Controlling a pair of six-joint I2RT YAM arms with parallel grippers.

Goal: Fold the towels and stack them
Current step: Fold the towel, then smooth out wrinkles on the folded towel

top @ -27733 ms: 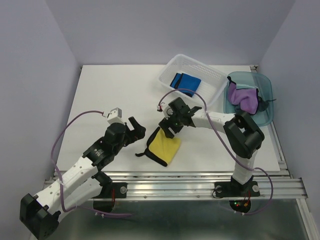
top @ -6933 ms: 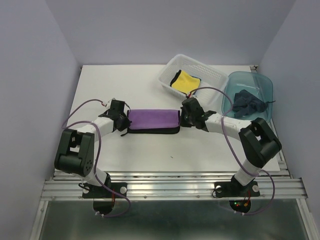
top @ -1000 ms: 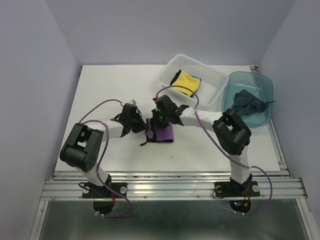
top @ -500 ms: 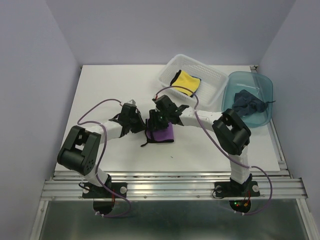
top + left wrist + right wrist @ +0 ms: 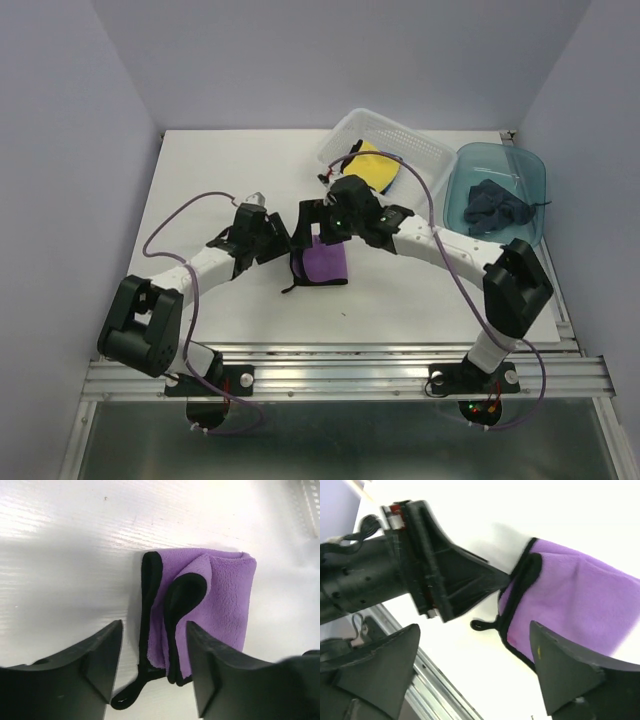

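item 1, left gripper [image 5: 154,623]: just left of the purple towel [image 5: 325,263], jaws apart and holding nothing. its fingers [image 5: 95,660] flanked the black-edged side without pinching it.
item 2, purple towel: folded into a small packet on the table [image 5: 220,180], hanging loop [image 5: 125,700] trailing at its near-left corner. free of both grippers, judged ready for stacking.
item 3, right gripper [image 5: 474,630]: over the purple towel's far-left edge, jaws wide, empty.
item 4, white basket [image 5: 405,130]: beyond and right of the purple towel, with the yellow towel [image 5: 378,168] folded inside, likely the stacking place.
item 5, teal bin [image 5: 500,147]: far right of the purple towel, with the dark slate towel [image 5: 497,207] crumpled inside, not yet folded.
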